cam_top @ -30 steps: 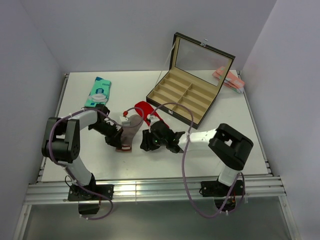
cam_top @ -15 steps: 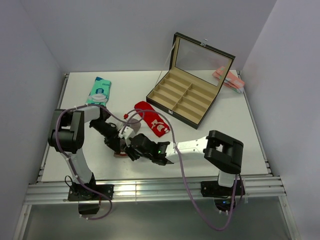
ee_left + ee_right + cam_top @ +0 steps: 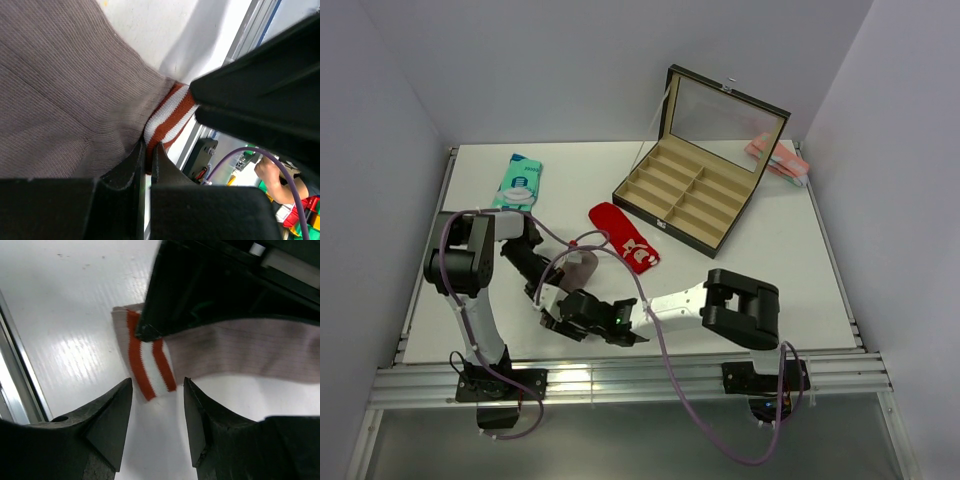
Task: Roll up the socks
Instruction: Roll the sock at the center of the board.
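Observation:
One bright red sock (image 3: 625,237) with a white emblem lies flat at mid-table. A second sock (image 3: 582,266), grey-brown on its visible side with a red-and-white striped cuff (image 3: 170,112), lies front left. My left gripper (image 3: 548,291) is shut on that cuff; in the left wrist view its jaws (image 3: 148,146) pinch the cuff's edge. My right gripper (image 3: 556,312) has reached across to the front left and is open. In the right wrist view its jaws (image 3: 156,390) straddle the free corner of the cuff (image 3: 150,371) just above the table, not touching it.
An open black box (image 3: 705,175) with tan compartments stands at the back right. A teal sock (image 3: 517,183) lies at the back left and a pale pink bundle (image 3: 778,157) in the far right corner. The table's metal front rail (image 3: 620,375) runs close in front of both grippers.
My right arm has swung from mid-table to the front left, up against the left gripper. The left gripper has dragged the grey-brown sock's cuff a little forward.

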{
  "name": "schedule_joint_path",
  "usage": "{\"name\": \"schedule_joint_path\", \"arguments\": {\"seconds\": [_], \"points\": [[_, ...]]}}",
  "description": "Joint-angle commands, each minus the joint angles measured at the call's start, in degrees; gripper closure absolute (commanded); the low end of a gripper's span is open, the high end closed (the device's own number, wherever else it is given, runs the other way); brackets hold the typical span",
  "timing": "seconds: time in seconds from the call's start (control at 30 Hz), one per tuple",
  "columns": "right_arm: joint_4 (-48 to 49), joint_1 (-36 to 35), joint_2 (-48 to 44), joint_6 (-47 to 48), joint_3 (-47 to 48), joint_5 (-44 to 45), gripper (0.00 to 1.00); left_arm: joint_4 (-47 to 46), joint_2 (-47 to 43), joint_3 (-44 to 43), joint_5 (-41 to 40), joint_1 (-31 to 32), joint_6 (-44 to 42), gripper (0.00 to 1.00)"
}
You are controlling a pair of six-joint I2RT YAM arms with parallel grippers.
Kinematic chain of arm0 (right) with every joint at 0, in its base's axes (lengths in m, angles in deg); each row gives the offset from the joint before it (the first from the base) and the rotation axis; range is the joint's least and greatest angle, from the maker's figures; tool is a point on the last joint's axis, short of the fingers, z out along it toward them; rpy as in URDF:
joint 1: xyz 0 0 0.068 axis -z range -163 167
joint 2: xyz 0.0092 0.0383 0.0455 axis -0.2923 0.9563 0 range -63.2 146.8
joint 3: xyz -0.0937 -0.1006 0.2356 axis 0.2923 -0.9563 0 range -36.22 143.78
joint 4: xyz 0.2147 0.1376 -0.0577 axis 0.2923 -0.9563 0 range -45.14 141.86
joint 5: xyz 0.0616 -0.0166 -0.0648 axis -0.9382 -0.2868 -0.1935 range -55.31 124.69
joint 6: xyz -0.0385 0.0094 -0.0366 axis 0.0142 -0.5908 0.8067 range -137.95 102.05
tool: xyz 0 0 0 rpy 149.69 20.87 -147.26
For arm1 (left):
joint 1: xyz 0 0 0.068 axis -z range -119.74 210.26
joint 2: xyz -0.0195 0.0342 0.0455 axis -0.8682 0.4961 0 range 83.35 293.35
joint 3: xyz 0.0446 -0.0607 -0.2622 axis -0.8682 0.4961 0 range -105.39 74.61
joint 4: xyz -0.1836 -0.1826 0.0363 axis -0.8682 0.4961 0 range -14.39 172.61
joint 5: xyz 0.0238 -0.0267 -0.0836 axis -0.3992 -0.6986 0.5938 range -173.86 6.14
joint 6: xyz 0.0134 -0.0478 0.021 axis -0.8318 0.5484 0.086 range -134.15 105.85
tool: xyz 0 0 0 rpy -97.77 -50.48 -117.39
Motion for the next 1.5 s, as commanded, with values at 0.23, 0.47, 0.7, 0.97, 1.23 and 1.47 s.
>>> {"name": "schedule_joint_path", "arguments": {"seconds": [0.23, 0.47, 0.7, 0.97, 1.23, 1.47], "points": [[-2.0, -2.2, 5.6, 3.0, 5.9, 2.1, 0.46, -6.8, 2.7, -0.9, -8.1, 0.0, -2.9, 1.00], [-0.4, -2.1, 8.2, 3.0, 6.3, 4.0, 0.47, -6.1, 3.0, -1.3, -7.9, 0.0, -2.9, 1.00], [-1.0, -1.9, 8.6, 1.2, 5.8, 1.4, 0.79, -6.9, 1.8, -1.3, -7.2, 0.0, -1.9, 0.98], [-2.5, 1.9, 4.5, -3.5, 2.5, -9.3, 0.85, -11.0, -7.7, -3.1, 1.2, -0.1, 3.9, 0.75], [-3.8, 6.6, 4.3, -7.4, 1.1, -19.5, 0.87, -18.0, -14.4, -4.3, 6.2, -4.1, 12.2, 0.70], [-8.9, 12.1, 5.5, -8.9, 5.8, -34.6, 0.88, -33.3, -24.1, 1.2, 3.5, -12.1, 20.2, 0.72]]}}
